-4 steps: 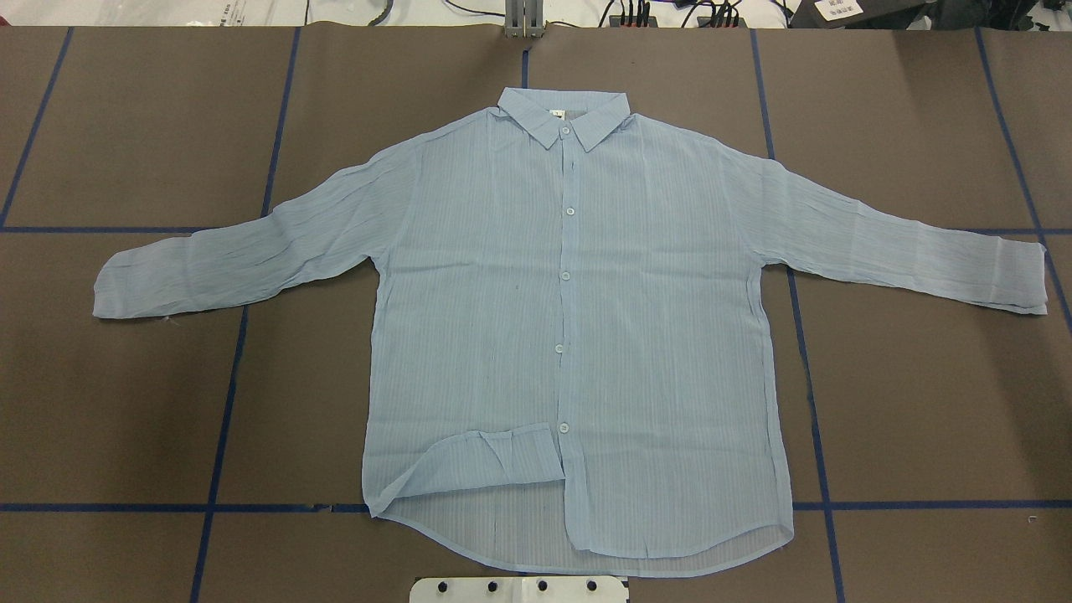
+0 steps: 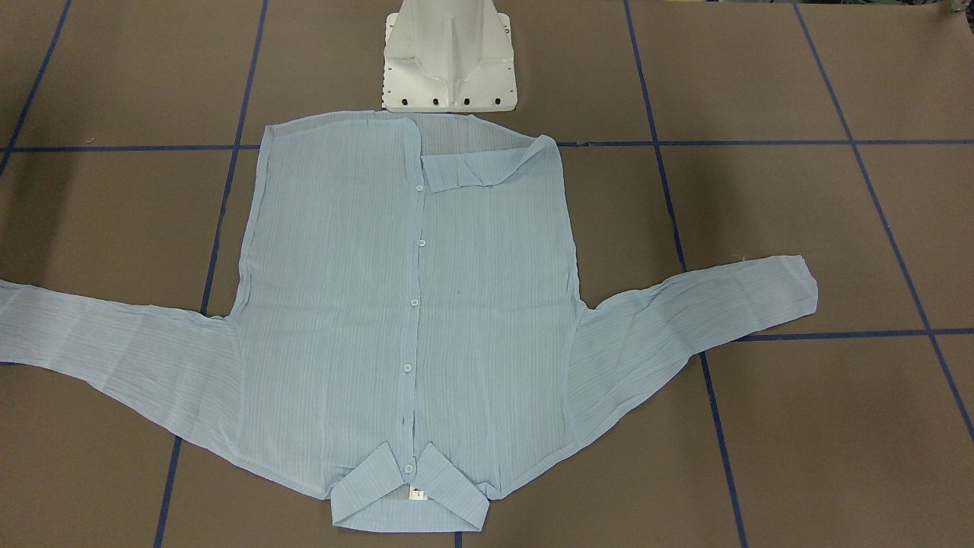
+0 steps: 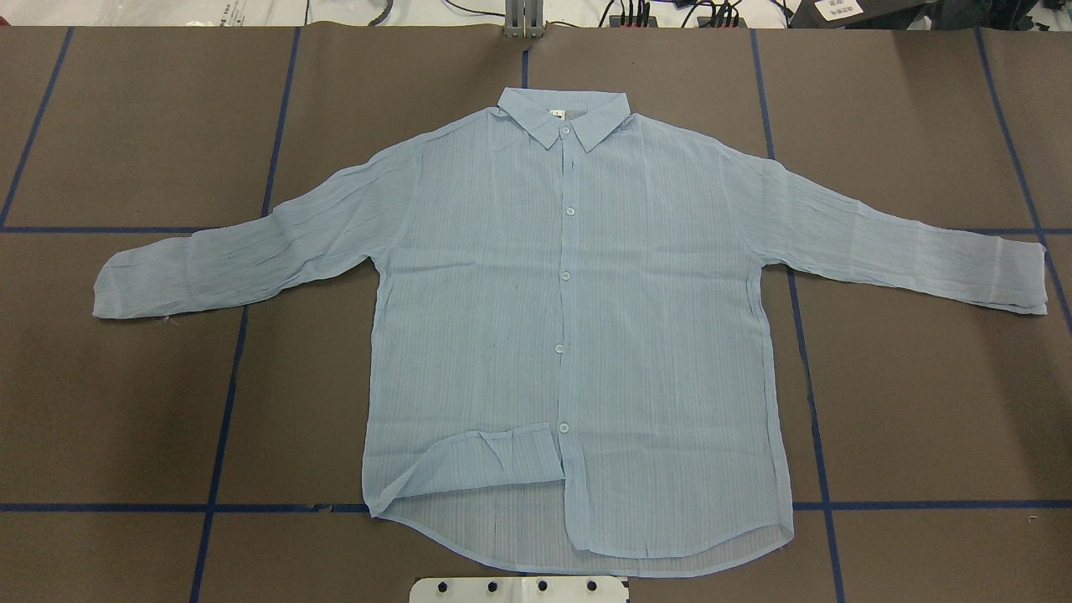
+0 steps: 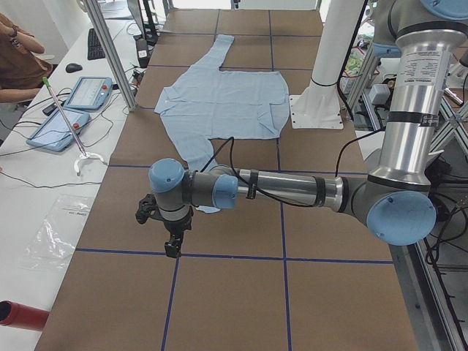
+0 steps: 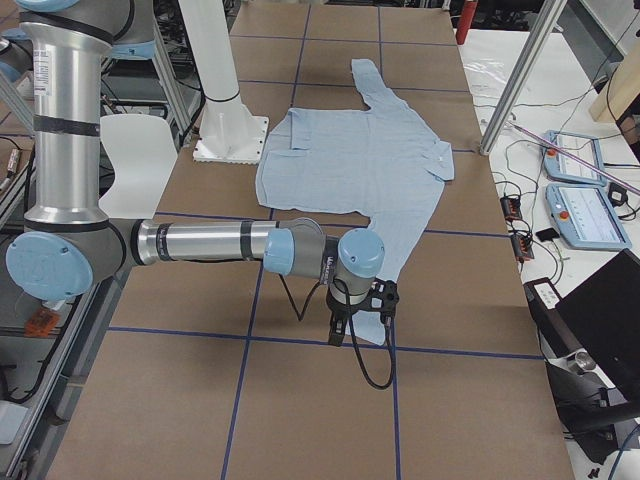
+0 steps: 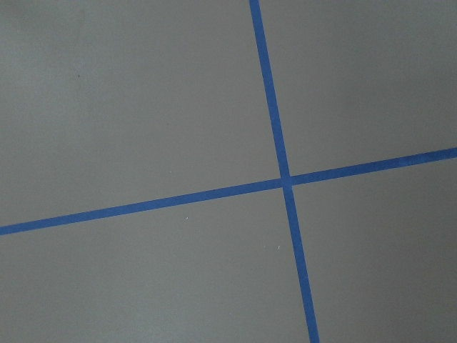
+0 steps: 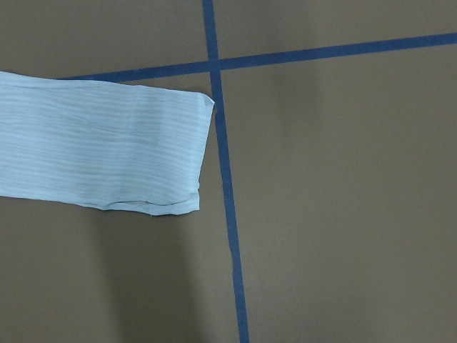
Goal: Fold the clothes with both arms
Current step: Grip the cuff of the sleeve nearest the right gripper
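While the shirt [image 3: 502,335] is laid flat, front up, across mid-frame on the surface [image 3: 126,419], the left claw [image 4: 172,250] and right claw [image 5: 338,336] are held just past either end, seemingly poised for folding; both are wide open.

Nothing here can be read with certainty. The small white neck label [image 2: 418,494] inside the collar of the light blue finely striped button-up shirt [image 2: 342,304] bears a tiny dark mark, too small to read. At the upper right of the overhead view, a white printed sticker [image 3: 840,8] on a dark object is likewise illegible.
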Motion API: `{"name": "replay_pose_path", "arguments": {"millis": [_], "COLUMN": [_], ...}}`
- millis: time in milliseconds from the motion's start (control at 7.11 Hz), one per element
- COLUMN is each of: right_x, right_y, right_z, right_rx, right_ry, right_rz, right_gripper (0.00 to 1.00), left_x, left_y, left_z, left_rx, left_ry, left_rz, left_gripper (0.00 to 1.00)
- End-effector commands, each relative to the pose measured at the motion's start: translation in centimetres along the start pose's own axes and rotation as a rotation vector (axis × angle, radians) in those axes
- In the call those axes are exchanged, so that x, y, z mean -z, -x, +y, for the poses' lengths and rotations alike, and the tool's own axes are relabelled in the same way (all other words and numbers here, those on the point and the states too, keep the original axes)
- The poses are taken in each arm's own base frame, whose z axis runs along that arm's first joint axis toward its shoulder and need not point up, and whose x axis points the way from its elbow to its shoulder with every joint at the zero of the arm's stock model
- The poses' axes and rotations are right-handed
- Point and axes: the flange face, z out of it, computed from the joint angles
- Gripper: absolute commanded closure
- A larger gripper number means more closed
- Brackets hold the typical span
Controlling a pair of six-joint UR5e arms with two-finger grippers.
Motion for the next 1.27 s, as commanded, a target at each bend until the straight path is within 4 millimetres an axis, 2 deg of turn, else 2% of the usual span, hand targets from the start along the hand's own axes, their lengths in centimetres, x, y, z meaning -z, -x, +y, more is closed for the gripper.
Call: {"name": "replay_pose_path", "arguments": {"millis": [0,141,281,562,703,843,984,1124], "right_x": [1.0,0.5,-0.6,-5.6,-8.0,-9.9,-11.9,-13.6], "right_y": [1.8,1.4,0.9,-1.3,0.1,2.4,4.3,5.2], "right_z": [-1.7,-1.9,-2.7,-3.9,-4.5,-5.5,-5.6,-5.3], "right_rx": [0.094,0.096,0.109,0.206,0.214,0.181,0.214,0.225], "right_ry": [-0.084,-0.081,-0.080,-0.131,-0.142,-0.148,-0.155,-0.134], "right_rz": [-0.011,-0.017,-0.041,-0.052,-0.059,-0.067,-0.079,-0.081], "right_gripper": [0.00,0.00,0.00,0.00,0.00,0.00,0.00,0.00], "left_x": [1.5,2.7,1.9,2.4,2.0,1.8,1.5,1.5], "left_y": [-1.5,-2.6,-2.7,-3.8,-4.8,-5.4,-5.2,-5.2], "left_z": [-1.6,-3.0,-2.1,-3.0,-3.4,-3.6,-3.4,-3.4], "left_rx": [-0.035,-0.096,-0.113,-0.136,-0.157,-0.176,-0.176,-0.176], "left_ry": [-0.038,-0.109,-0.120,-0.147,-0.143,-0.149,-0.148,-0.148], "left_rz": [0.003,-0.004,0.016,0.080,0.081,0.085,0.086,0.086], "left_gripper": [0.00,0.00,0.00,0.00,0.00,0.00,0.00,0.00]}}
